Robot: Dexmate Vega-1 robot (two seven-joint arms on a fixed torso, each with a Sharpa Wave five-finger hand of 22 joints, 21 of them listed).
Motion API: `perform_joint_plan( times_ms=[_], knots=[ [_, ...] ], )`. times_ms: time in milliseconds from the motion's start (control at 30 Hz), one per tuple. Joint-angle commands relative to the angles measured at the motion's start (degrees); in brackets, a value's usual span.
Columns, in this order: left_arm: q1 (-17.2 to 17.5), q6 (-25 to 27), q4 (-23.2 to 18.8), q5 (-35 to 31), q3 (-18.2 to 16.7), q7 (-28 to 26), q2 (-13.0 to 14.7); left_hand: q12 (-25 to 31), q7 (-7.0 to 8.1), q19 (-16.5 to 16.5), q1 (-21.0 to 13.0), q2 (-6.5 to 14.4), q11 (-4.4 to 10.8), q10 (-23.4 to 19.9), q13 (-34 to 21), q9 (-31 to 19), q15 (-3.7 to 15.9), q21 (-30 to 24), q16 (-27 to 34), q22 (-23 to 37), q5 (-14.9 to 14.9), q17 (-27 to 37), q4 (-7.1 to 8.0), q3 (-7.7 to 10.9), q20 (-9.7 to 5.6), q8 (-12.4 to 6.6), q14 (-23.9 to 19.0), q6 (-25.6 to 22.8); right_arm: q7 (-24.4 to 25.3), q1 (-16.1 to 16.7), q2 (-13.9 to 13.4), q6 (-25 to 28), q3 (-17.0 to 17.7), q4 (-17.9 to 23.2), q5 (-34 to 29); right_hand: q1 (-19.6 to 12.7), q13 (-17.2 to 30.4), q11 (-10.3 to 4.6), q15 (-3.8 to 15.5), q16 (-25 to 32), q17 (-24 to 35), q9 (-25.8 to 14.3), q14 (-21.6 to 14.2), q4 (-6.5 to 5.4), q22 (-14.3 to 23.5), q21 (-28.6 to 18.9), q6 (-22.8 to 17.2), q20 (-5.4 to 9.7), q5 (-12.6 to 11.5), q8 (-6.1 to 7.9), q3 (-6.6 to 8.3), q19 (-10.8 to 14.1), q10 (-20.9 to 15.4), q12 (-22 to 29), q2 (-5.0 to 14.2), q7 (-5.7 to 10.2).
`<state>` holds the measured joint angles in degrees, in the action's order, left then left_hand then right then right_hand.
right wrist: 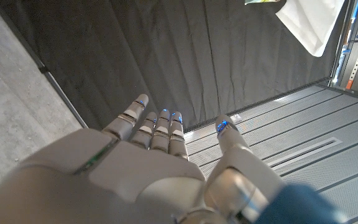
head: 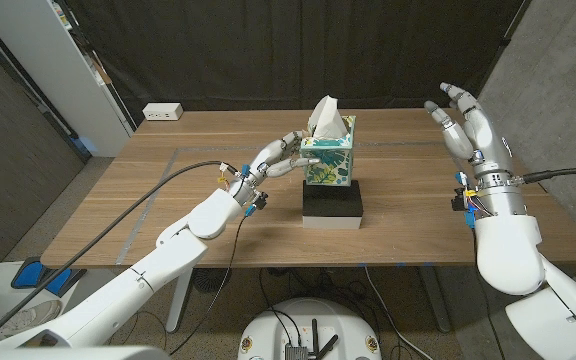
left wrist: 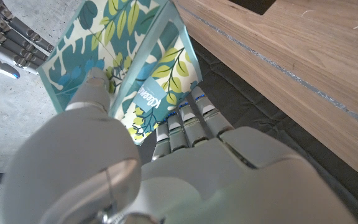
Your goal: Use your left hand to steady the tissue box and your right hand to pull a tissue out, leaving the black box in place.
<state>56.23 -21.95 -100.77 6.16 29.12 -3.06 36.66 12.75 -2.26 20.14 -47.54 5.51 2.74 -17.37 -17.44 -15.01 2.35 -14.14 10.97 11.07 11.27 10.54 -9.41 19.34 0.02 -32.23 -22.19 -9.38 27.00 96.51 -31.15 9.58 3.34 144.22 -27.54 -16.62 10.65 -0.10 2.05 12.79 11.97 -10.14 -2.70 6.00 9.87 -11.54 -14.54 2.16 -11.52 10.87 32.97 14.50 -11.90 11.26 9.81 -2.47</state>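
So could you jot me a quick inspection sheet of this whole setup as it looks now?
Surface: wooden table, tape lines on it.
Job's things: tissue box held above black box; tissue sticks up.
Clutter: white power strip at far edge.
Hands: left hand grips the tissue box's side; right hand raised, fingers spread, holding nothing.
Cables: black cable along left arm.
Surroundings: dark curtain behind.

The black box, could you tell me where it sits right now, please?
In the head view, the flat black box sits mid-table, directly beneath the leaf-patterned tissue box.
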Motion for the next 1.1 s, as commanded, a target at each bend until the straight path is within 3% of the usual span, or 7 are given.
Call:
perform_joint_plan(
  times_ms=[33, 167, 267, 500, 1100],
  knots=[
    [-0.7, 0.1, 0.7, 0.2, 0.3, 0.4, -0.3, -0.1, -0.10, -0.2, 0.7, 0.3, -0.19, 0.1, -0.1, -0.2, 2.55, 0.4, 0.1, 0.2, 0.2, 0.2, 0.11, 0.70, -0.24, -0.26, 0.3, 0.0, 3.2, -0.3, 1.2, 3.2, -3.3, 0.0, -10.7, -1.0, 0.2, 0.46, 0.93, -0.1, 0.0, -0.1, -0.5, 0.76, 0.1, -0.2, -0.2, -0.54, -0.5, 0.07, 0.00, 0.3, -0.1, 0.2, -0.13, -0.35],
    [-1.1, 0.0, 1.1, 0.3, 0.5, 0.7, -0.4, -0.1, -0.10, -0.2, 0.7, 0.3, -0.15, 0.1, -0.1, -0.2, 2.57, 0.4, 0.2, 0.2, 0.2, 0.2, 0.12, 0.75, -0.28, -0.27, 0.3, 0.1, 3.6, -0.4, 1.5, 4.3, -4.3, 0.1, -12.4, -1.3, 0.2, 0.25, 0.76, 0.2, 0.0, -0.1, -1.4, 1.25, 0.2, -0.8, -0.4, -2.30, -0.6, 0.08, -0.17, 1.9, -0.3, 0.1, -0.39, -0.35],
    [-1.3, -0.1, 1.3, 0.4, 0.6, 0.9, -0.5, -0.1, -0.08, -0.2, 0.7, 0.3, -0.20, 0.1, -0.2, -0.2, 2.55, 0.4, 0.1, 0.2, 0.2, 0.2, 0.11, 0.78, -0.30, -0.27, 0.3, 0.1, 4.2, -0.5, 1.6, 4.0, -4.5, -0.1, -12.7, -1.4, 0.3, 0.21, 0.81, 0.3, 0.0, -0.1, -1.7, 1.35, 0.3, -1.1, -0.5, -2.64, -0.6, 0.10, -0.26, 2.7, -0.5, 0.2, -0.41, -0.34],
    [-1.6, -0.2, 1.5, 0.4, 0.6, 1.0, -0.5, -0.1, -0.08, -0.3, 0.8, 0.2, -0.21, 0.2, -0.2, -0.1, 2.54, 0.4, 0.1, 0.2, 0.2, 0.1, 0.07, 0.87, -0.28, -0.24, 0.4, 0.3, 4.8, -0.8, 2.0, 4.7, -5.6, -0.3, -14.0, -1.4, 0.3, 0.30, 0.42, 0.7, 0.1, -0.2, -2.7, 1.54, 0.4, -1.0, -0.8, -4.84, -0.7, 0.20, -0.56, 2.7, -0.8, 0.2, -0.60, -0.24],
    [-1.5, -0.6, 1.6, 0.4, 0.7, 1.1, -0.5, -0.1, -0.08, -0.3, 1.0, 0.2, -0.18, 0.1, -0.3, -0.1, 2.51, 0.4, 0.1, 0.2, 0.2, 0.1, 0.02, 1.11, -0.31, -0.34, 0.4, 0.3, 6.1, -1.0, 1.3, 4.8, -7.3, -0.4, -16.3, -1.2, 0.4, 0.13, -0.08, 1.4, 0.5, -0.3, -4.1, 1.99, 0.5, -1.1, -1.6, -6.74, -0.8, 0.38, -1.33, 3.3, -1.1, 0.2, -1.44, 1.11]
  ],
)
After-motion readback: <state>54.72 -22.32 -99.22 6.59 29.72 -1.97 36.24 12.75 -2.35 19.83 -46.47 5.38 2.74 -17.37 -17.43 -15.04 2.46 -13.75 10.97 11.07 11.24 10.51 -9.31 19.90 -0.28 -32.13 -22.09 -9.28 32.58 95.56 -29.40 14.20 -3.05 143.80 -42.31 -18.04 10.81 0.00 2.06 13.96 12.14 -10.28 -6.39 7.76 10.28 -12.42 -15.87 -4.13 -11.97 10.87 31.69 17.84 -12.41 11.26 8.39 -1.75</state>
